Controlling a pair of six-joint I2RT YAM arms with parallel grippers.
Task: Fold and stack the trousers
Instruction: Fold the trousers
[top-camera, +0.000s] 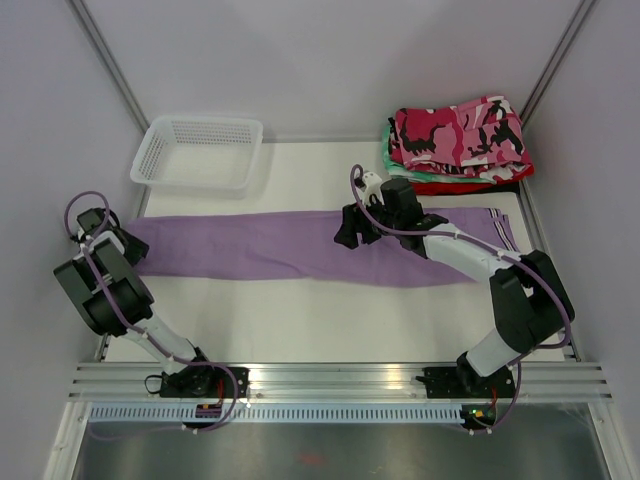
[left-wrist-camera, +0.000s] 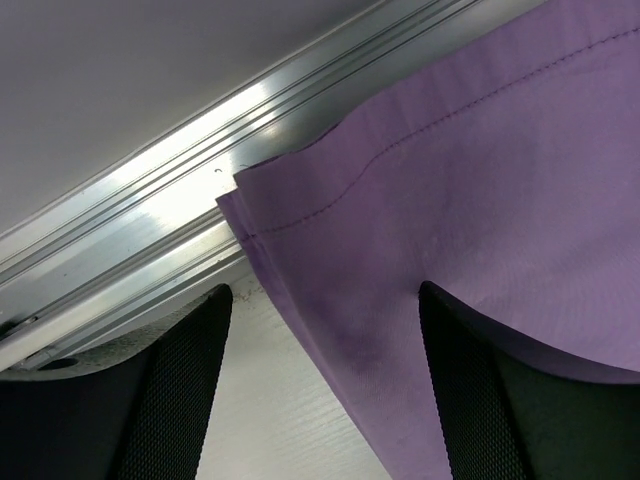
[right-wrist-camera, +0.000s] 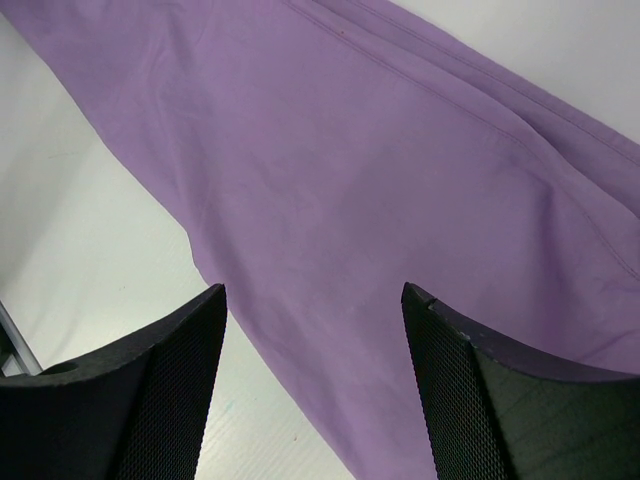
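Lying flat, already folded lengthwise: lilac trousers across the middle of the table, long axis running left to right, parallel to the near edge.

Left end effector: directly over the left end of the cloth, at the table's left edge. In the left wrist view, hemmed corner seen lying loose between the parted fingers; contact with the pads not determinable. Aluminium rail just beyond the corner. State: released, nothing gripped.

Right end effector: over the cloth's mid-length, somewhat toward the right, pointing left. Fingers apart in the right wrist view, purple fabric flat beneath and between them, not pinched. State: released, nothing gripped.

Camouflage trousers: already folded, on top of the folded pile in the far right corner, well apart from both arms. White basket at the far left, not involved.

Judgement: next fold probably end to end along the long axis. Turns on the left end, nearest the left arm, needing carriage rightward over the length. Right arm better placed for pinning the middle or taking the right end. Risk: corner close to the rail, easy to miss or snag on closing.
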